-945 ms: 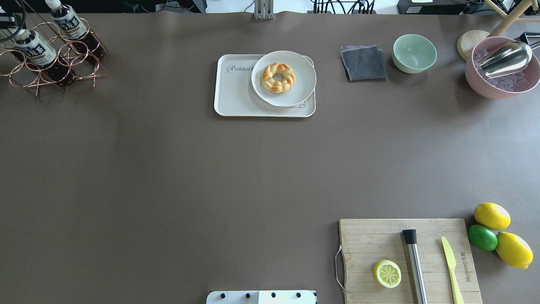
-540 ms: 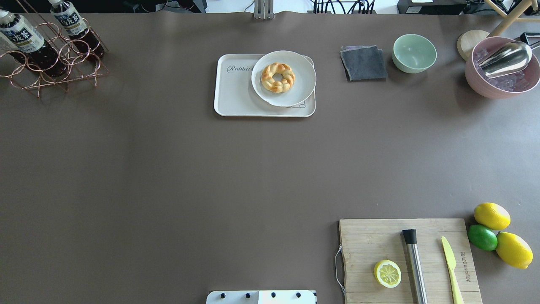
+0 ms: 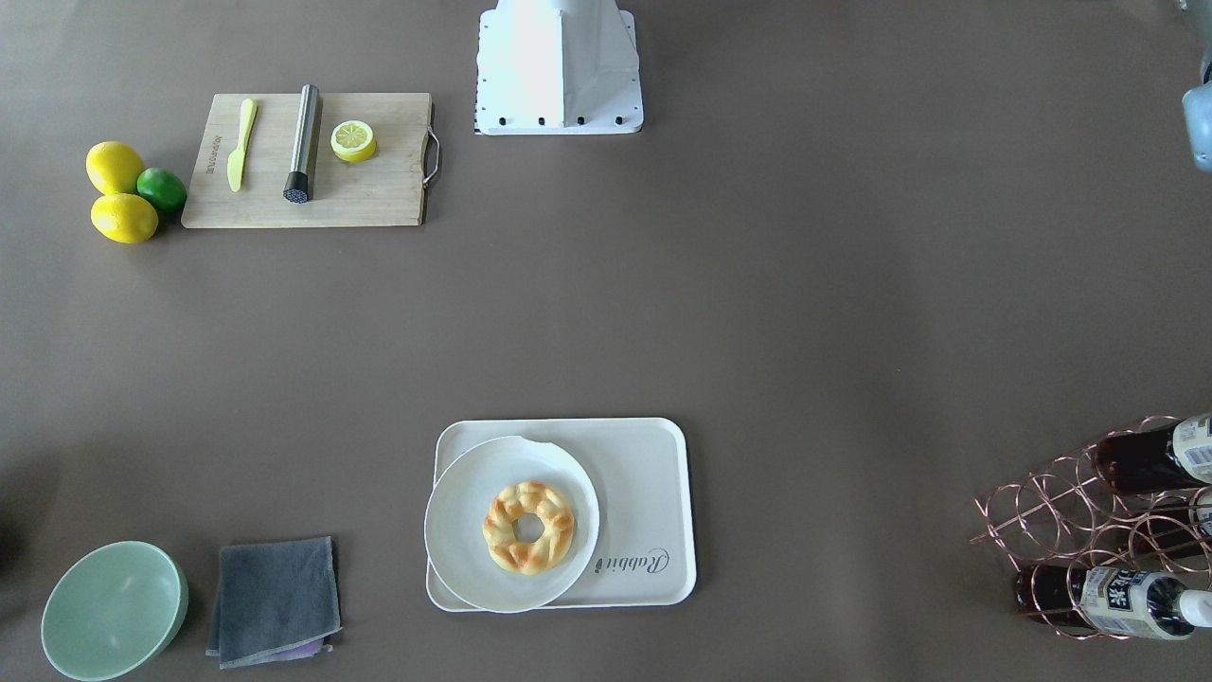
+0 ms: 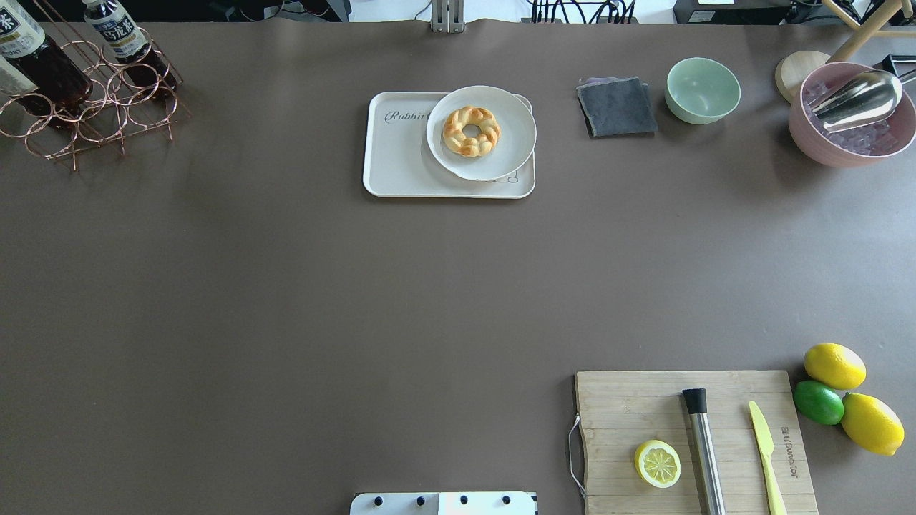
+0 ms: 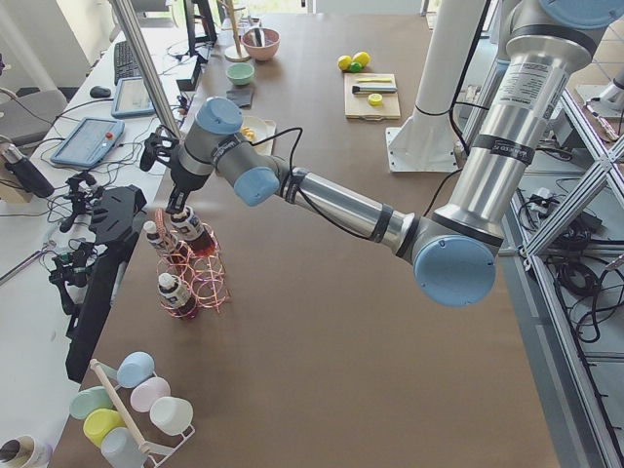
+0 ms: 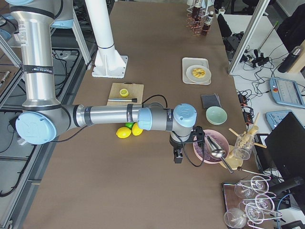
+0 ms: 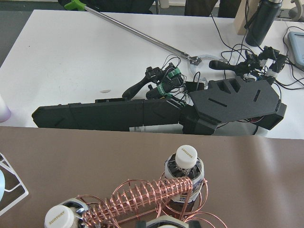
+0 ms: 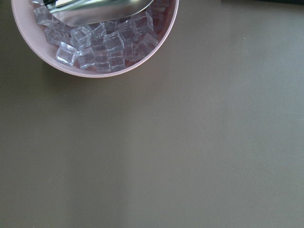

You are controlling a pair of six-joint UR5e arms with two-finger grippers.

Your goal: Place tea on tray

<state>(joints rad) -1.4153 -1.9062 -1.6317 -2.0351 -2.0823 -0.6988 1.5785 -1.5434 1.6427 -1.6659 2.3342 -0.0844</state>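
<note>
The left gripper (image 5: 178, 203) hangs right over the tea (image 5: 194, 232), down at the bottle's neck. Only the side view shows it, but it is closed on the bottle. The tea leans with its cap end up toward the gripper and its dark body at the top rings of a copper wire rack (image 7: 147, 198). Whether it is clear of the wires is hard to say.

A second bottle (image 5: 156, 240) stands just beside it in the rack. A third bottle (image 5: 174, 292) sits lower, at the rack's end away from the tray (image 4: 401, 168).

The rack stands at the far corner of the desk (image 4: 286, 286) on the robot's left, well apart from the tray. The tray's lettered half lies toward the rack. A round plate (image 4: 512, 121) with a braided bread ring (image 4: 471, 131) covers its other half.

The right gripper (image 6: 177, 156) hangs well above the desk just beside a pink bowl (image 6: 205, 153) of ice cubes, well away from the tray on the side opposite the rack. It is open. A metal scoop (image 4: 859, 99) lies in that bowl. A green bowl (image 4: 703, 89) and a grey cloth (image 4: 617, 106) lie between it and the tray.
</note>
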